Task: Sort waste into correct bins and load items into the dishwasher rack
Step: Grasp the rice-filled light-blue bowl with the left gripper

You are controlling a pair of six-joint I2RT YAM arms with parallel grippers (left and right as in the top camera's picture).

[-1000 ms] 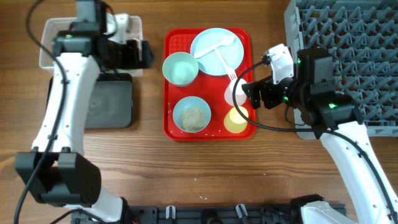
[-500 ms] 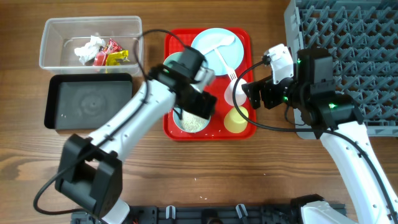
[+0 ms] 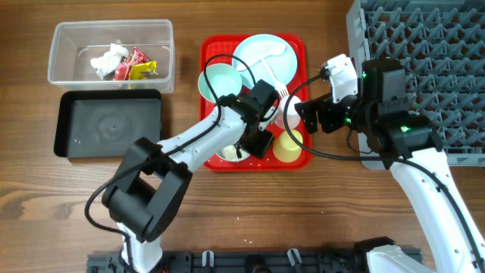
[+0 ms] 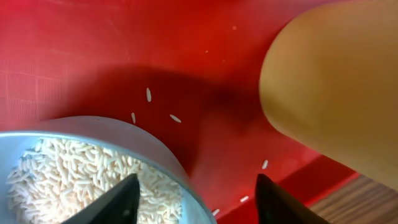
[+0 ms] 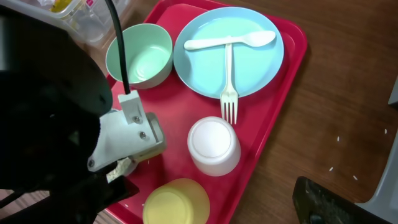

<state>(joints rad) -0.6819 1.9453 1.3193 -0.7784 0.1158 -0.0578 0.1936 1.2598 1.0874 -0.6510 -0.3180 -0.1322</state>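
Observation:
My left gripper (image 3: pixel 252 144) (image 4: pixel 196 200) is open and straddles the right rim of the pale blue bowl of rice grains (image 3: pixel 227 152) (image 4: pixel 74 174) on the red tray. The yellow cup (image 3: pixel 288 146) (image 4: pixel 336 93) (image 5: pixel 177 202) stands upside down beside it. My right gripper (image 3: pixel 305 114) (image 5: pixel 211 208) is open and empty, hovering by the tray's right edge. The upside-down white cup (image 3: pixel 286 115) (image 5: pixel 214 144), the empty bowl (image 3: pixel 220 82) (image 5: pixel 140 56), and the plate (image 3: pixel 254 49) (image 5: pixel 205 68) with spoon (image 3: pixel 265 54) (image 5: pixel 230 42) and fork (image 3: pixel 274 80) (image 5: pixel 229 87) are on the tray. Tissue (image 3: pixel 106 59) and wrappers (image 3: pixel 135 67) lie in the clear bin (image 3: pixel 57 64).
The black bin (image 3: pixel 114 125) sits just in front of the clear bin at the left. The grey dishwasher rack (image 3: pixel 424 68) fills the far right. The red tray (image 3: pixel 208 53) holds loose grains (image 4: pixel 149 94). A few grains lie on the wood (image 3: pixel 246 241) near the front.
My left arm has swung from the clear bin across to the red tray and come down at the rice bowl's right rim. The right arm has not moved.

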